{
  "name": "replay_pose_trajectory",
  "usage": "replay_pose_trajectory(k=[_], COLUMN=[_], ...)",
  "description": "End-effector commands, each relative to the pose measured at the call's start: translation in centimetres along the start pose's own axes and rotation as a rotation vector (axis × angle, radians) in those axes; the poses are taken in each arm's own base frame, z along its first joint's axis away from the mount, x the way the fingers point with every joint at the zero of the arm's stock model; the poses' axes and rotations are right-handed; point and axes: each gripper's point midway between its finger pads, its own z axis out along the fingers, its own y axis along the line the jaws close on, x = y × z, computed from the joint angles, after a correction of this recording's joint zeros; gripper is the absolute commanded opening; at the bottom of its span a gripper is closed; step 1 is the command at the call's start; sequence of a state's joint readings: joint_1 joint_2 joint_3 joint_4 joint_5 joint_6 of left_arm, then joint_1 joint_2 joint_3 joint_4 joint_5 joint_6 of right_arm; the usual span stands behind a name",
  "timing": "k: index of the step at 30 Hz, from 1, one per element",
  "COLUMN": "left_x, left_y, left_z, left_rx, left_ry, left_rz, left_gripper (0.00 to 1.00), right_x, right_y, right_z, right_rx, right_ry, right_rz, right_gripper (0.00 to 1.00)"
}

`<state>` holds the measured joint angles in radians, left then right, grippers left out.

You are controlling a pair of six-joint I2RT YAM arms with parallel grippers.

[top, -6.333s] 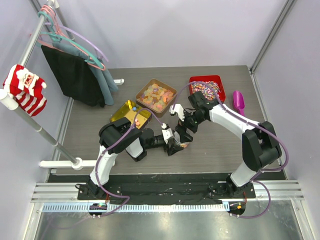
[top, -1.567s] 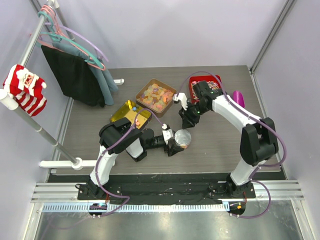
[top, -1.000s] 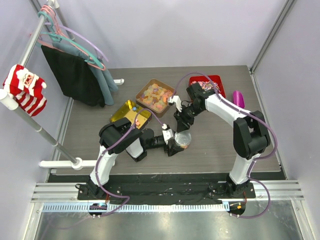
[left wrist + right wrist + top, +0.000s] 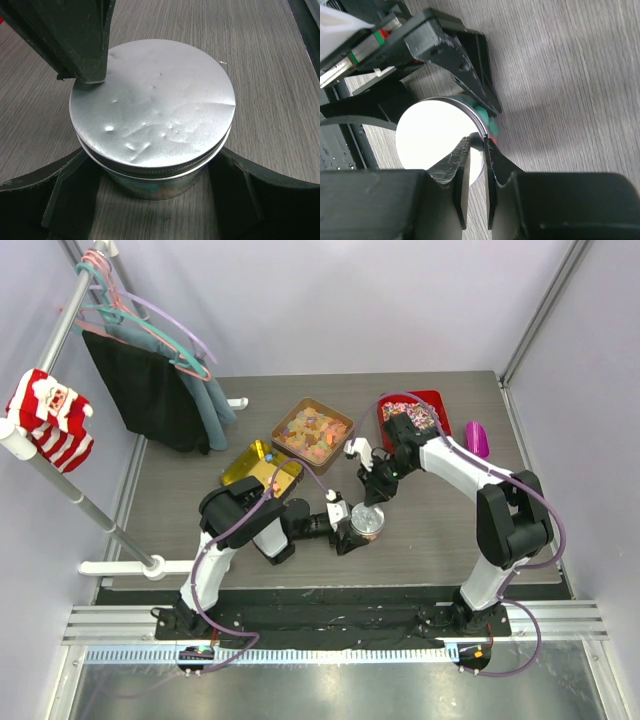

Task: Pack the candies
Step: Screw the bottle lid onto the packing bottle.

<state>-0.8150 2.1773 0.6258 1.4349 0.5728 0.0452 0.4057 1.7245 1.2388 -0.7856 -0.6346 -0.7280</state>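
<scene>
From above, a small jar (image 4: pixel 368 524) is seen standing on the grey wood-grain table (image 4: pixel 430 540) in front of the arms. It is clasped from its left side by the left gripper (image 4: pixel 353 525), whose jaws are set wide against its wall. The right gripper (image 4: pixel 377 496) is poised just over the jar's far edge. Loose candies (image 4: pixel 266 466) are seen in a yellow tray (image 4: pixel 238 472) beyond the left arm. A brown tray (image 4: pixel 286 414) of pale gummy pieces and a red tray (image 4: pixel 443 405) of speckled sweets are placed further back, with a purple scoop (image 4: pixel 478 438) beside the red one. In the left wrist view, the jar is shown capped by a dented silver lid (image 4: pixel 155 105) and bracketed on both sides by the left fingers (image 4: pixel 70 200). A dark finger of the right gripper is rested on the lid's upper-left edge. In the right wrist view, the right jaws are closed, almost touching, and the lid's rim is seen at the slit between their tips; whether it is pinched cannot be told. Green and red candies are glimpsed through the jar wall beneath the rim.
</scene>
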Motion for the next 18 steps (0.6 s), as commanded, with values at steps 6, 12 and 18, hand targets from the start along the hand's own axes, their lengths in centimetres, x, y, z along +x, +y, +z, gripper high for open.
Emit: replay_pose_trajectory(k=[6,12,18], left_x=[-1.8,-1.6,-1.6], left_y=[1.4,1.4,1.4], left_z=[-0.1,-0.1,-0.1], left_rx=[-0.053,-0.055,-0.055], left_ry=[-0.074,-0.071,-0.071], left_rz=[0.112,0.114,0.112], left_gripper=[0.73,0.73,0.73], right_x=[3.9,4.8,2.5], right_y=[1.3,2.6,1.4], right_z=[-1.6,-2.4,-3.8], right_rx=[0.032,0.031,0.109], right_ry=[0.097,0.106,0.054], right_rz=[0.064,0.071,0.024], right_gripper=[0.19,0.17,0.29])
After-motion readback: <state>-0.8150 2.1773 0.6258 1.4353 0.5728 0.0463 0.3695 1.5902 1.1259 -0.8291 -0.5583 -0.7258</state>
